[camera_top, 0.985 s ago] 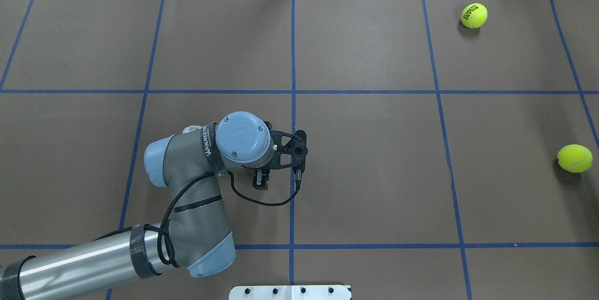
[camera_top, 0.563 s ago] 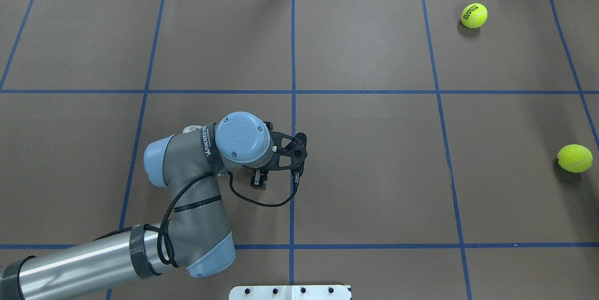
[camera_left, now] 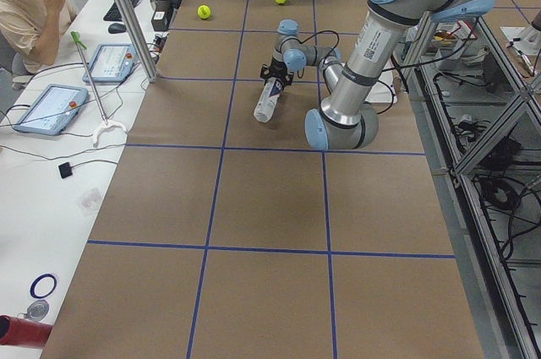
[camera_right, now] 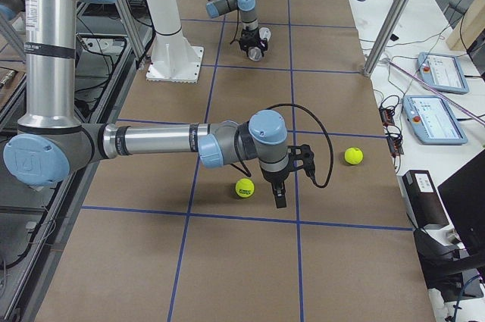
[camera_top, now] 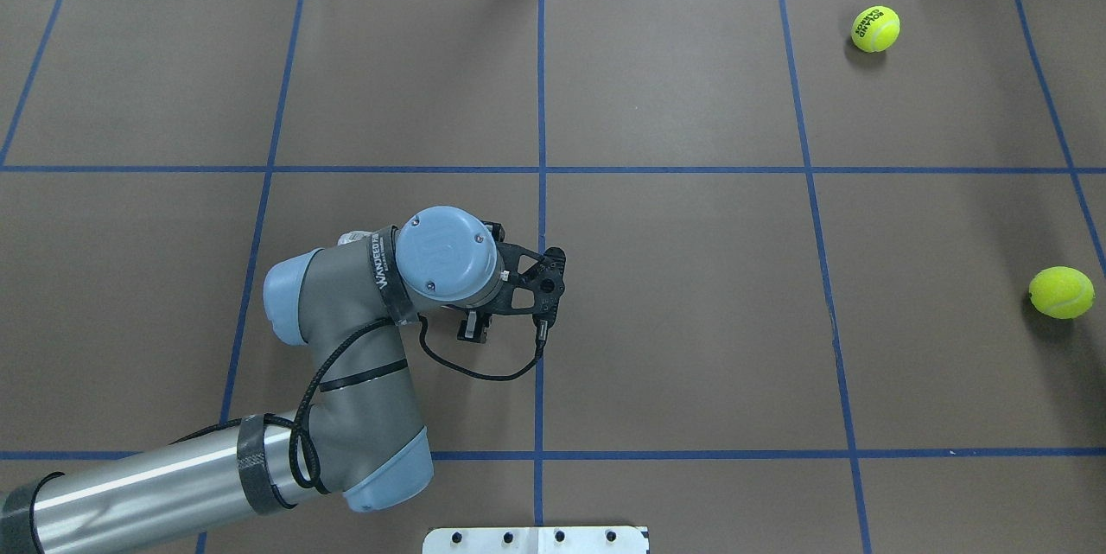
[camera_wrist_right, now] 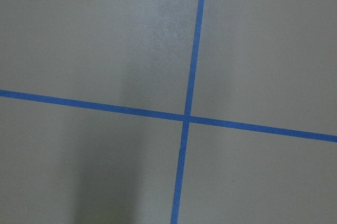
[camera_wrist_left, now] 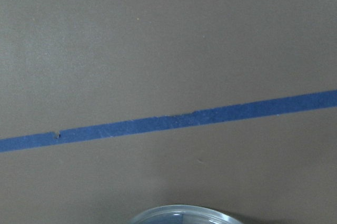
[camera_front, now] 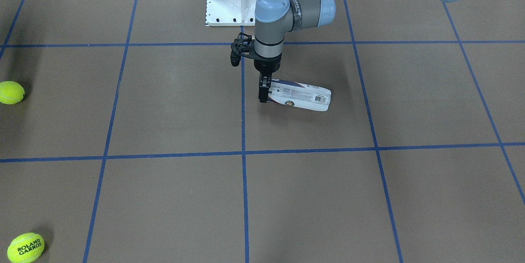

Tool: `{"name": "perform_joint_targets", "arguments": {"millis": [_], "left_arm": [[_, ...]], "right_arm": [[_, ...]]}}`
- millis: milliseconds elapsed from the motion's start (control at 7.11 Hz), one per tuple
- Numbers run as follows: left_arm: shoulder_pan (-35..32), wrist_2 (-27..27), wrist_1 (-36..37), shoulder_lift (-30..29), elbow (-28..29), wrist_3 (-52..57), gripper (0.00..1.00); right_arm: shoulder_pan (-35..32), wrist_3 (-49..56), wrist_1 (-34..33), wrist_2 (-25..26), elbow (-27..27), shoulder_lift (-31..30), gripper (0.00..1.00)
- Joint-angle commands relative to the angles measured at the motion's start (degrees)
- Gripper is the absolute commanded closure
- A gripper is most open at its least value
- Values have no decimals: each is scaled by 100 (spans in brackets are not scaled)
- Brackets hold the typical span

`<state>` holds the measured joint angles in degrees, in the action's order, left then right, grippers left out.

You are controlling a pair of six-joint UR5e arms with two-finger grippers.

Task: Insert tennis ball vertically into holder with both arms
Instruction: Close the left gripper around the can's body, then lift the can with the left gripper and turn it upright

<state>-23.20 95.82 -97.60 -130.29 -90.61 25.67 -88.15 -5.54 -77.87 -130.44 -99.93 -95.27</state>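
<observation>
Closing with left gripper (camera_front: 264,90) on end rim of tube (camera_front: 301,95), lying on table (camera_front: 164,111) just left of centre; cannot tell for right gripper (camera_right: 279,199), far right by ball (camera_right: 244,187); could slip or swing loose when tipped upright, with so thin a hold.

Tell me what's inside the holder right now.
Cannot be seen: the holder lies on its side, its label covers the wall, and the left end effector is closing around one end. One ball and a second ball rest outside on the table.
</observation>
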Motion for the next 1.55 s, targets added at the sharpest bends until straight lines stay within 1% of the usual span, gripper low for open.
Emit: {"name": "perform_joint_targets", "arguments": {"millis": [0, 141, 281, 422, 703, 844, 985, 1125, 1266, 1407], "left_arm": [[-9, 33, -31, -49, -202, 9, 14], [-17, 33, -31, -40, -247, 9, 22], [-44, 33, -75, -75, -369, -44, 21], [-218, 94, -119, -258, -605, -105, 21], [-761, 1083, -224, -514, -634, -308, 24], [-1104, 1497, -486, -541, -634, -412, 24], [-1420, 1945, -1071, -541, -599, -805, 24], [-1580, 2245, -1721, -541, -564, -1374, 23], [-1599, 2274, -2371, -541, -555, -1937, 22], [-1608, 2266, -3291, -541, -442, -2586, 23]], "right_arm": [[0, 0, 0, -7, 0, 0, 0], [0, 0, 0, -7, -9, 0, 0], [0, -9, 0, -7, 0, 8, 0], [0, -9, 0, -7, -9, 9, 0], [9, -9, 0, -7, 0, 17, 0], [0, -9, 0, -7, -9, 17, 0], [0, -9, 0, -25, -9, 52, 0], [0, -9, 0, -25, -9, 53, 0], [0, -9, 0, -25, 0, 53, 0], [0, -9, 0, -25, 0, 61, 0]]}}
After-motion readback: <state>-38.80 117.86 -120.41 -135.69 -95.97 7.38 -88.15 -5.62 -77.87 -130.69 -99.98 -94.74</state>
